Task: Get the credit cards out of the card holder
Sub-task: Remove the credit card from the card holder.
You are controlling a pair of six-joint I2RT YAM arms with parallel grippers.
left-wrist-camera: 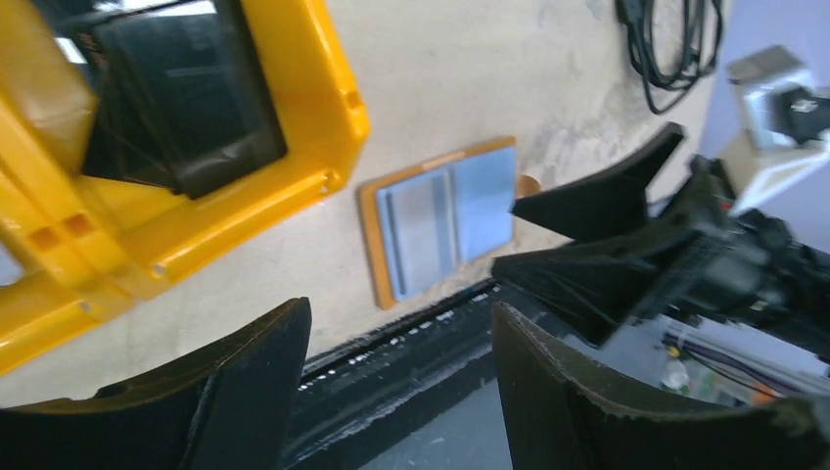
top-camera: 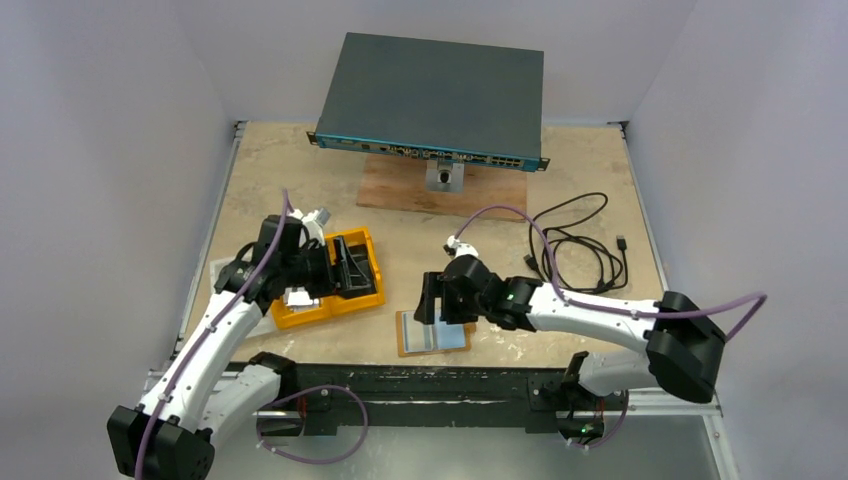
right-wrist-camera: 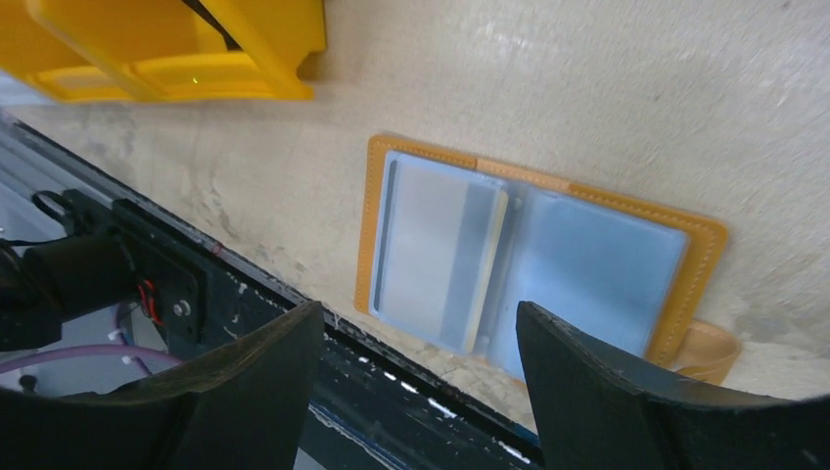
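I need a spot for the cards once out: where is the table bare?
Bare table lies between the yellow tray, the wooden board and the cable; also the far left corner beside the switch. Crowded: the near edge, where the card holder lies by the right tool.

Card holder (right-wrist-camera: 368, 230), ahead between right gripper (right-wrist-camera: 416, 308) jaws: tan-orange, stitched border, pale blue-grey sleeves. Credit card (right-wrist-camera: 436, 259): silver-grey, darker stripe. Tray (right-wrist-camera: 196, 73), beyond left jaw: yellow-orange. Table (right-wrist-camera: 587, 88): speckled beige. Jaws: black.

Ahead of the matt black right gripper (right-wrist-camera: 413, 328), the card holder (right-wrist-camera: 707, 243) looks stitched tan leather with smooth hazy plastic sleeves (right-wrist-camera: 597, 264); the tray (right-wrist-camera: 196, 70) beyond, glossy yellow plastic
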